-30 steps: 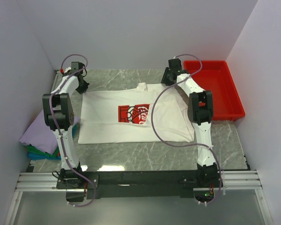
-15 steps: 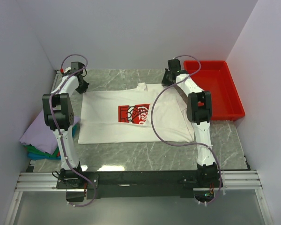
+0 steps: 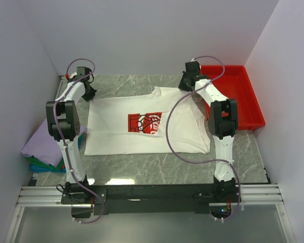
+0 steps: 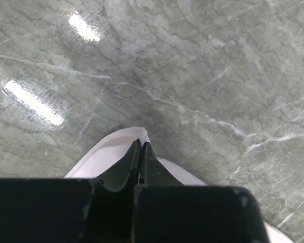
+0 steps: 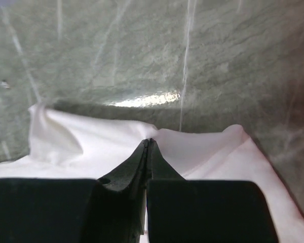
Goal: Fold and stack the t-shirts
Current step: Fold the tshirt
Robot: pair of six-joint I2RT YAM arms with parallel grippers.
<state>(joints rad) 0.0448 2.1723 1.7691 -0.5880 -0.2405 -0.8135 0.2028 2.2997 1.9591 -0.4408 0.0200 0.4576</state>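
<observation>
One white t-shirt point(image 3: 142, 129), far corners pinched by left gripper point(image 4: 141, 145) and right gripper point(image 5: 150, 142). Three folded t-shirts point(image 3: 43, 148) stacked; lower two barely show.

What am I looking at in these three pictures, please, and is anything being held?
These are two robot arms bolted at a table's near edge. The wide picture comes from a camera above and behind them: left arm, right arm. The other two come from wrist cameras looking along each arm's jaws. On the marble table lies a white t-shirt with a red print; folded shirts are stacked at the left, a red tray sits at the right. Both pairs of jaws are shut, each pinching the white shirt's far edge.
</observation>
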